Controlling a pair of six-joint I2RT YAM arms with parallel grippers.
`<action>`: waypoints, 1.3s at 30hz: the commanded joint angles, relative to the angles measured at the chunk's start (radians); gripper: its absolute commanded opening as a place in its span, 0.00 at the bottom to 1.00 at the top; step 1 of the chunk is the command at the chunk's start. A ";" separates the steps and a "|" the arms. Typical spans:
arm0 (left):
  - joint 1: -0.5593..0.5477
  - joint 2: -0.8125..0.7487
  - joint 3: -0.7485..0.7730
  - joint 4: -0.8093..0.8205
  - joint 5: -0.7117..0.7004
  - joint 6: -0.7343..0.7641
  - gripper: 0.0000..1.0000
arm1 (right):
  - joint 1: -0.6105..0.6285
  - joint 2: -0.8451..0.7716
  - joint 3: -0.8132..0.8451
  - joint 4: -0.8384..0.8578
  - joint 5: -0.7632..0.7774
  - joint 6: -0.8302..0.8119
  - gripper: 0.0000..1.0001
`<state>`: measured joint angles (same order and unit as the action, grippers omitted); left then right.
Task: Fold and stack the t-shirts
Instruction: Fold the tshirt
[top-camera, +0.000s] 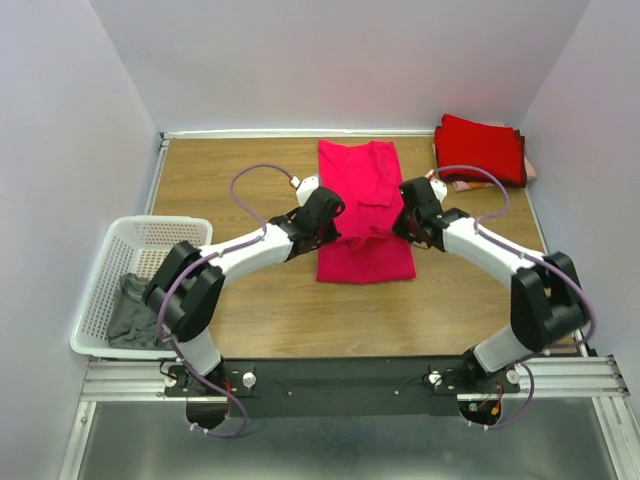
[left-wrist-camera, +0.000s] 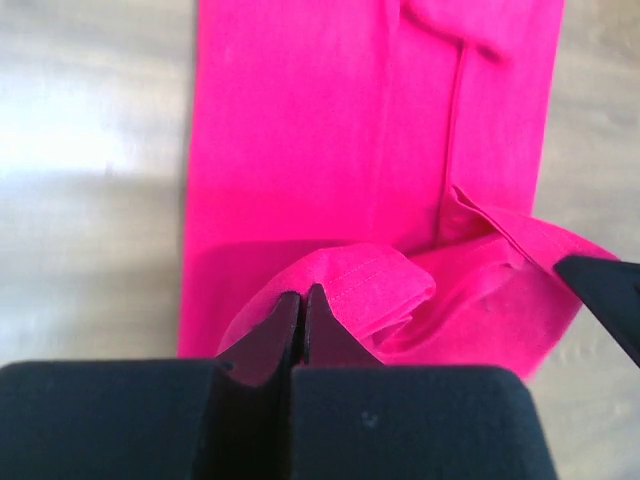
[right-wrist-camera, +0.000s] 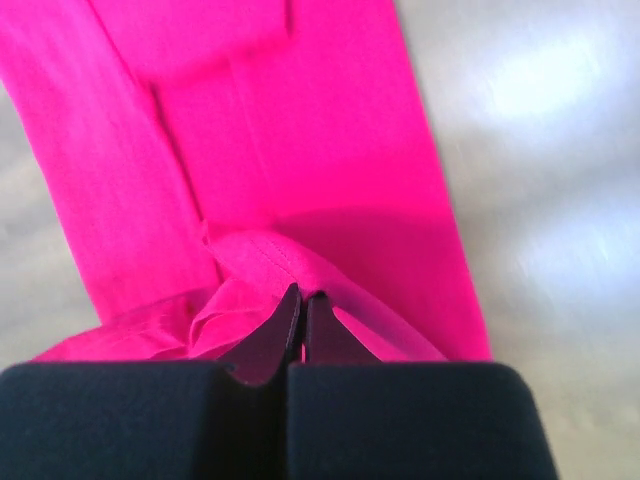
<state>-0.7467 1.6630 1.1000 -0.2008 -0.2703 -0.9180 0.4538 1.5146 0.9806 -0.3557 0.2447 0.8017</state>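
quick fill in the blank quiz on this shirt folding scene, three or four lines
1. The left tool and right tool both pinch the near end of the t-shirt, which is bright ____.
2. The stack of folded red shirts sits at the far ____ corner of the table.
3. The white lattice basket holds a crumpled ____ garment.
Missing words: pink; right; grey.

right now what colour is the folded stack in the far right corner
Deep red: the folded stack is darker than the pink-red t-shirt. Clearest in the top view.
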 joint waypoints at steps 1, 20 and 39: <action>0.041 0.093 0.116 0.063 -0.032 0.068 0.00 | -0.062 0.116 0.110 0.133 -0.034 -0.062 0.01; 0.248 0.432 0.461 0.130 0.195 0.218 0.44 | -0.253 0.499 0.463 0.201 -0.303 -0.131 0.43; 0.313 0.187 0.206 0.143 0.210 0.136 0.57 | -0.236 0.220 0.187 0.181 -0.255 -0.139 0.73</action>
<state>-0.4244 1.9240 1.3884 -0.0525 -0.0696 -0.7338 0.1997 1.8359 1.2701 -0.1673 -0.0376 0.6609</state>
